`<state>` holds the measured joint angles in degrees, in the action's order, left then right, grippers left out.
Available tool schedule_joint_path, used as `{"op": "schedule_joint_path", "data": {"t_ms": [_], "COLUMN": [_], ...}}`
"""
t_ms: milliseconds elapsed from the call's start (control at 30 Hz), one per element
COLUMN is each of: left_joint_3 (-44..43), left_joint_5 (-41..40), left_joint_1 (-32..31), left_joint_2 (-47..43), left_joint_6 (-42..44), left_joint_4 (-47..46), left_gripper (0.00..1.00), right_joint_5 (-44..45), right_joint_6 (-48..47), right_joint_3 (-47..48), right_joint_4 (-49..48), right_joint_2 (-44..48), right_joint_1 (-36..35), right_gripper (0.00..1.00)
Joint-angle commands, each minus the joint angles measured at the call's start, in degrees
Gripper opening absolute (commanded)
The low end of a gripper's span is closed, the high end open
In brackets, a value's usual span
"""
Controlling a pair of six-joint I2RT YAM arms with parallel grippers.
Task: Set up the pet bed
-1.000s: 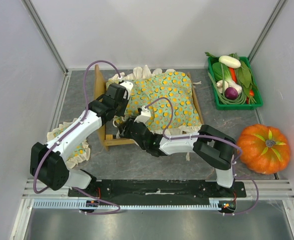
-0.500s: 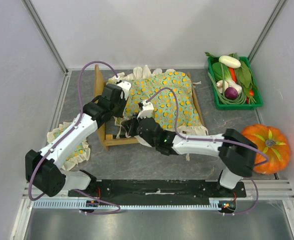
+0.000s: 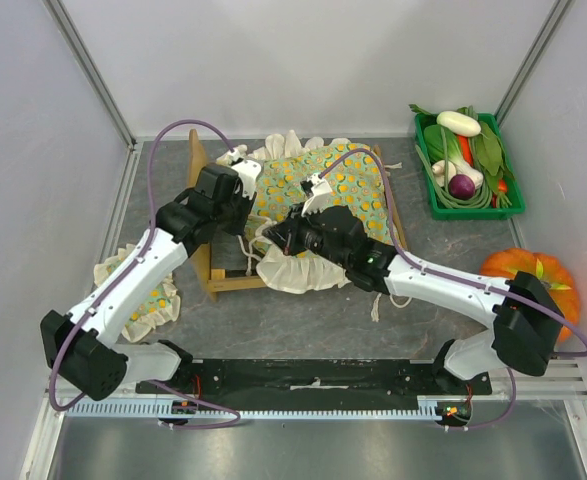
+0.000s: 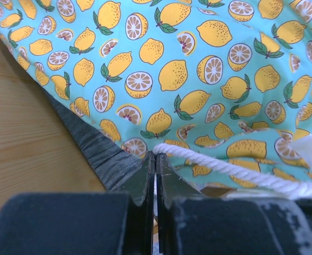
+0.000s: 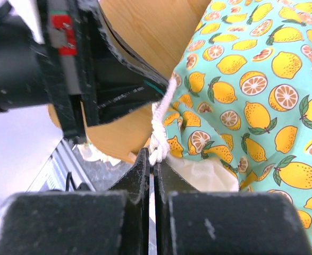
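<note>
Grey table (image 3: 303, 320), cushion (image 3: 368, 195) on pet bed (image 3: 235, 284), wrist views show cord (image 4: 225, 167) pinched

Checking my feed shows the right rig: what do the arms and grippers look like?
Both the left arm and right arm have white links with black joints, each with a purple cable. The left gripper and right gripper have flat black tapered fingers.

Both arms outstretched; left gripper (image 4: 154, 159) and right gripper (image 5: 152, 157) closed tight, nearly meeting.
</note>
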<state>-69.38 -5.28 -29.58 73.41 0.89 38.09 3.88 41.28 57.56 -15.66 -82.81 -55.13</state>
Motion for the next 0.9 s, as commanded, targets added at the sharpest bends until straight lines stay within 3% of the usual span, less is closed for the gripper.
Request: {"op": "schedule_joint_path", "data": {"t_ms": [0, 133, 467, 867], "left_joint_3": [-5.05, -6.29, -4.00, -5.76], "left_joint_5": [1.67, 3.70, -0.08, -8.87], "left_joint_1": [0.32, 0.32, 0.32, 0.14], "left_joint_2": [-4.06, -2.75, -3.00, -2.56], "left_joint_6": [1.04, 2.54, 3.51, 8.07], "left_joint_4": [2.60, 5.15, 6.03, 3.84], "left_gripper": [0.02, 0.02, 0.02, 0.02], "right_joint_5": [-10.36, -16.43, -30.85, -35.43], "right_joint_6": [-1.90, -0.60, 8.80, 15.41], "right_joint_3": [2.38, 3.79, 5.37, 5.37], "right_joint_4": [2.39, 0.81, -8.66, -14.66], "right_joint_2": [3.44, 3.53, 3.52, 2.39], "right_joint_1": [2.48, 3.80, 7.41, 9.69], "right_gripper": [0.00, 0.00, 0.00, 0.00]}}
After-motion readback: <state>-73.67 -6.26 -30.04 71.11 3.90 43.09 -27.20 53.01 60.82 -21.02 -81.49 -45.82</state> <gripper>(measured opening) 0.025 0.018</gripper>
